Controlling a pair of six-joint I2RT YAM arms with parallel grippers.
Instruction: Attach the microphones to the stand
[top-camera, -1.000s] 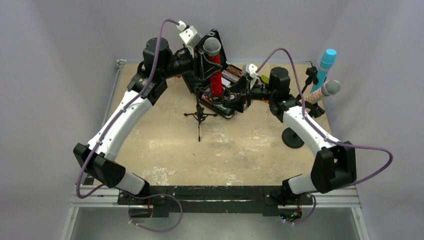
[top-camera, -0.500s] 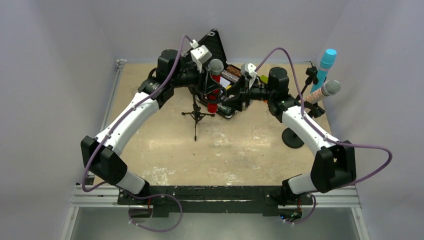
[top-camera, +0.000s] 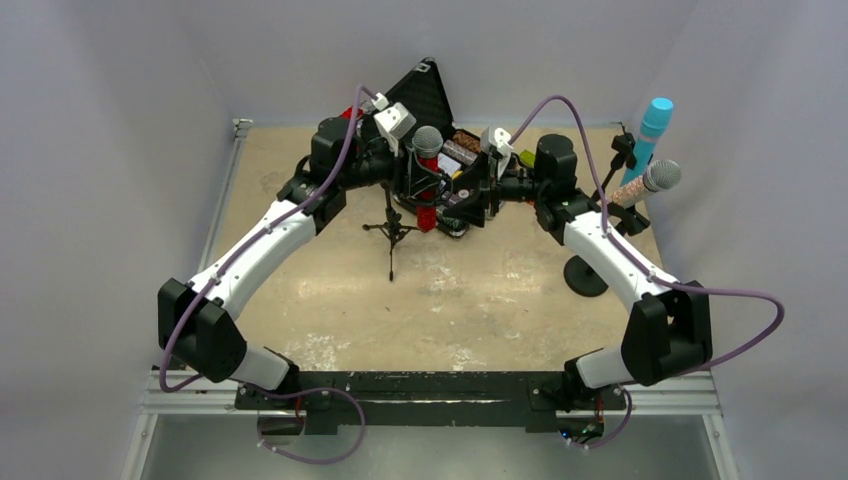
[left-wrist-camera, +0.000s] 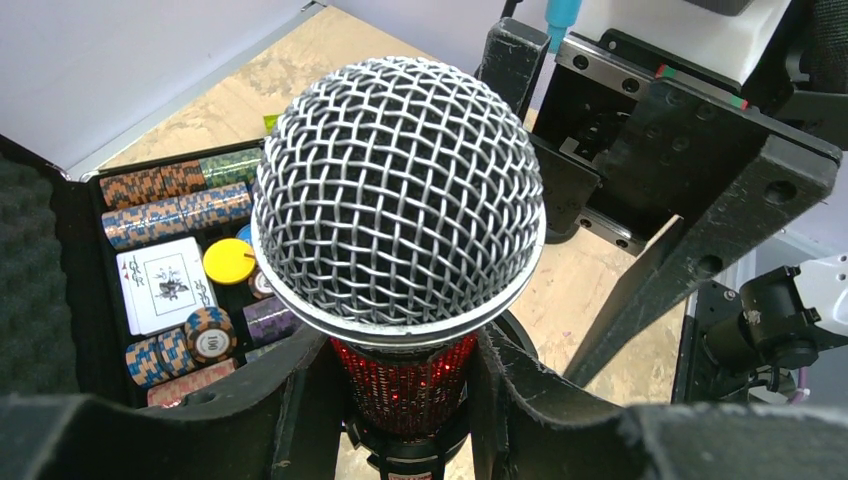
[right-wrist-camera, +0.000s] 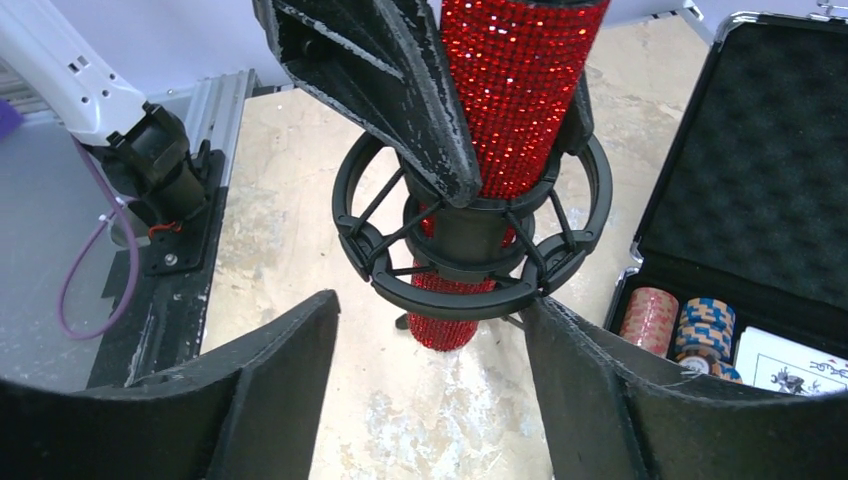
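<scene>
Blue mic (top-camera: 655, 120) and silver mic (top-camera: 648, 182) look already clipped on the stand (top-camera: 585, 275) at right. Red mic (left-wrist-camera: 398, 190) sits upright, poked through the ring mount (right-wrist-camera: 470, 270), with the left end effector (left-wrist-camera: 400, 400) clamped on its body. Right end effector (right-wrist-camera: 430, 305) gapes wide around the mount, holding nothing. Only letting go left, I'd say.

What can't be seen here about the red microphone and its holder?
Right wrist view: the red microphone loses its head to the top edge; whether the right gripper touches the ring holder is unclear.
Left wrist view: the left gripper and the bottom edge hide the microphone's lower end.
Top view: both grippers hide the ring holder.
</scene>
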